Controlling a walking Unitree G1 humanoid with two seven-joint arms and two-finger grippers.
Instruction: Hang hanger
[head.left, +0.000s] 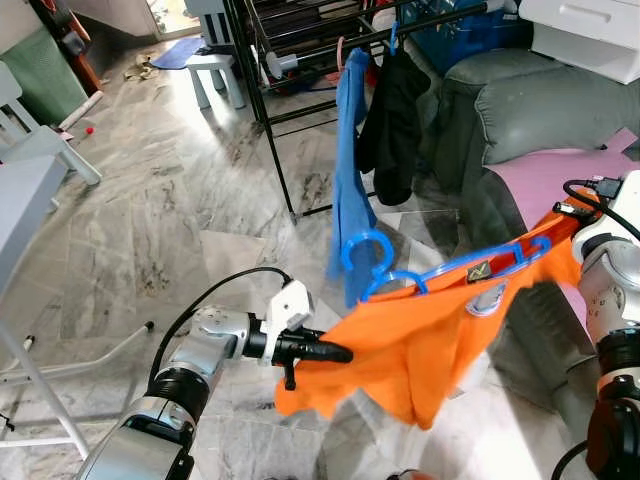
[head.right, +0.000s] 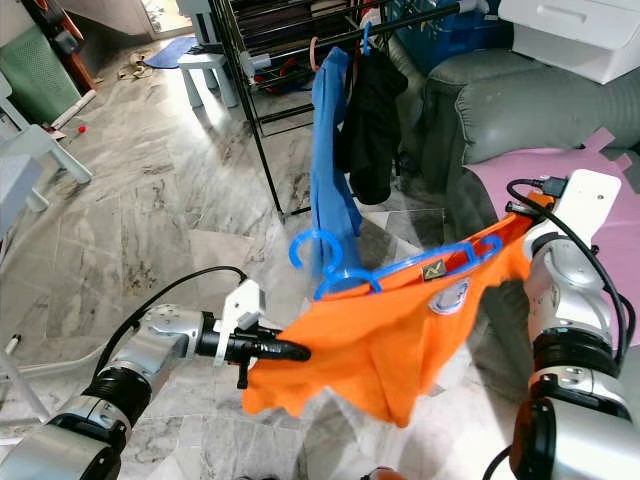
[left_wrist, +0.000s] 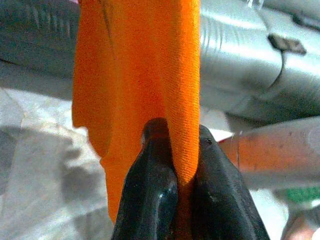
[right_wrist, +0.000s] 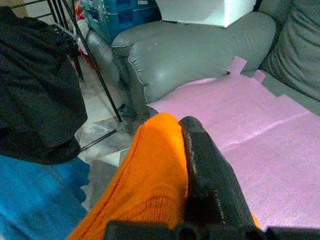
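Stretching orange shirt (head.left: 420, 345) on blue hanger (head.left: 450, 268), left claw (head.left: 340, 352) and right claw (right_wrist: 182, 130) each pinching fabric

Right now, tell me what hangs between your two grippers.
The orange shirt on its blue hanger spans the gap from the left gripper to the right gripper, seen in both eye views.

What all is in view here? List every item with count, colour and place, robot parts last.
orange garment: one, orange, stretched between both pincers, on the hanger
hanger: one, blue, through the garment's neck, hook free
blue garment: one, blue, hanging on the rack
black garment: one, black, hanging beside the blue one
rack: one, black, ahead
sofa: one, grey, right
pink sheet: one, pink, on the sofa
stools: two, white, left of rack
left pincer: black, shut on the orange garment's corner
right pincer: black, against orange cloth
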